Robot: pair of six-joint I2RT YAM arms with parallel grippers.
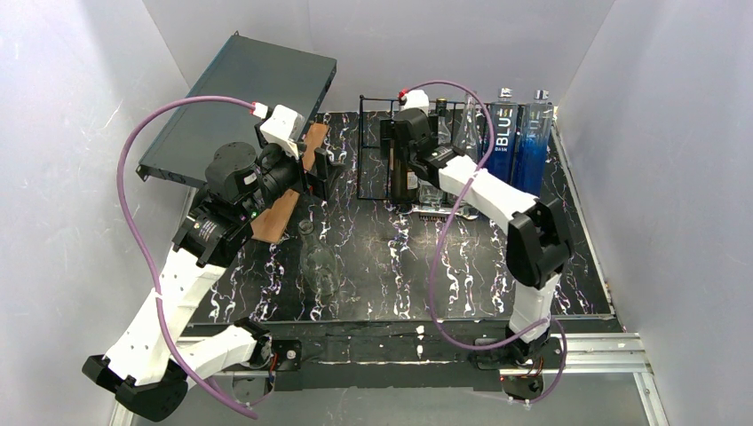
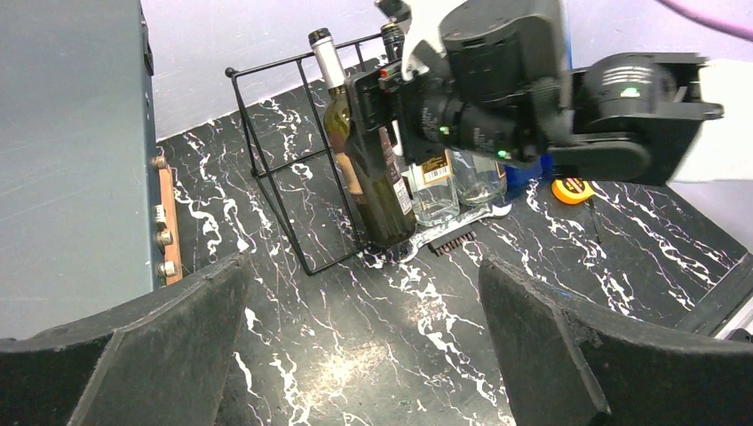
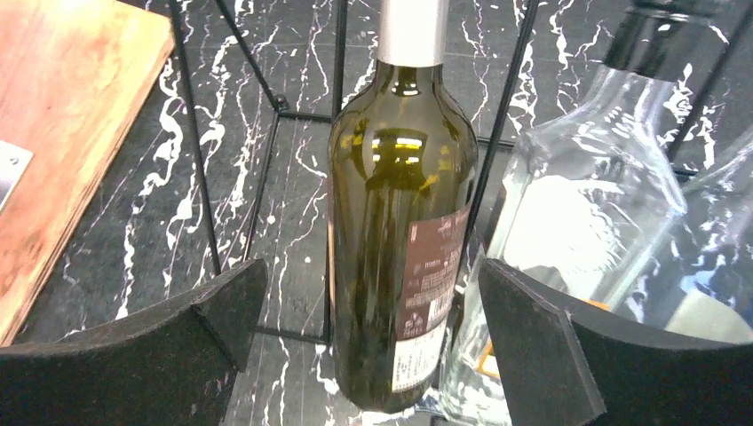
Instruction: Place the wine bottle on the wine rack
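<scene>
Wine bottle: the wine bottle point(image 3: 400, 231) stands upright toward the left end of the wine rack point(image 2: 256, 133). Its base is down on the marbled surface point(image 2: 426, 355) and thin black uprights rise close on either side. Which slot it is in, I cannot tell.
Its look: dark olive-green glass, silver foil on the neck, and a brownish label with a white barcode patch low down. Light glints off the shoulder, so I'd guess it is smooth and slippery.
Right hand: the right hand point(image 3: 373, 275) straddles the bottle's body with its jaws spread wide. A plain gap shows on one side and the other finger sits close to the label. To my eye it grips nothing.
Why so: the fingers flank the widest part of the bottle, which should stop it tipping sideways among the wires.
Neighbour: a clear glass bottle point(image 3: 577, 204) stands just beside it, past one wire, leaving that finger little room.
Left hand: the left hand point(image 2: 362, 266) hangs well apart from the rack, jaws wide and empty, with the grey box point(image 2: 71, 160) off to its side.
Progress: nearly done, I'd say. What remains is for the right hand to back out straight without catching a wire or the label.
</scene>
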